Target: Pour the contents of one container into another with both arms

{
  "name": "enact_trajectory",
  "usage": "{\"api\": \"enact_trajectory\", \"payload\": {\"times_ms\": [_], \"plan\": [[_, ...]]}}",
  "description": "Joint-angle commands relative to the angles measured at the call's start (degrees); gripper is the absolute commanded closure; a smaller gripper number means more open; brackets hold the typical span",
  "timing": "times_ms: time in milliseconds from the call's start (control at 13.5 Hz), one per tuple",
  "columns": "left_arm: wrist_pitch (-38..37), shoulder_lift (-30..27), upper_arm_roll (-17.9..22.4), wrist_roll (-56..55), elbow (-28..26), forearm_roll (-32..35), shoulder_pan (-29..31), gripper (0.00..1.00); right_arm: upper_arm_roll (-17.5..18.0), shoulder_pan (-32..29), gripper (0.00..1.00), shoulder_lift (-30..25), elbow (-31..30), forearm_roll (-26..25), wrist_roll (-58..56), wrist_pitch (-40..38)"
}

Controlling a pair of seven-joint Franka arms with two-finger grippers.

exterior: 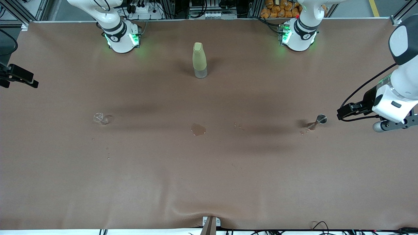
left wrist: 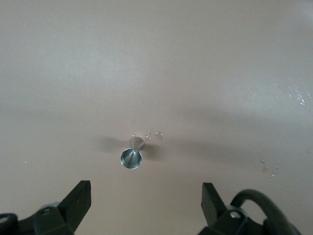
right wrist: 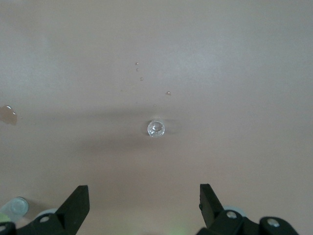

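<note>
Grippers wide, both vessels standing free

Puddle [exterior: 198,129] sits nearest us, mid-table. Slightly farther stand the metal jigger [exterior: 321,119] toward the left arm's end and the clear glass [exterior: 99,117] toward the right arm's. We see the left gripper [left wrist: 145,200] high over the jigger and the right gripper [right wrist: 143,203] high over the glass, both spread, gripping nothing. Spills fit mid-task or done; we cannot judge which. Farthest stands the bottle [exterior: 199,60].

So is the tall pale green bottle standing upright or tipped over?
Upright: the tall pale green bottle stands on its clear base on the brown table, cap on top.
</note>
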Motion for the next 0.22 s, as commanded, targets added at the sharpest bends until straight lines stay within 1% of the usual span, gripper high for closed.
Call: {"api": "enact_trajectory", "payload": {"times_ms": [0, 149], "plan": [[1.34, -1.65, 1.28, 1.04, -1.87, -0.74, -0.68, 0.00, 0.07, -0.33, 0.00, 0.09, -0.10, 1.06, 0.77, 1.34], [1.25, -1.74, 1.29, 1.56, -1.87, -0.83, -0.68, 0.00, -0.01, -0.42, 0.00, 0.00, -0.01, 0.71, 0.68, 0.81]]}}
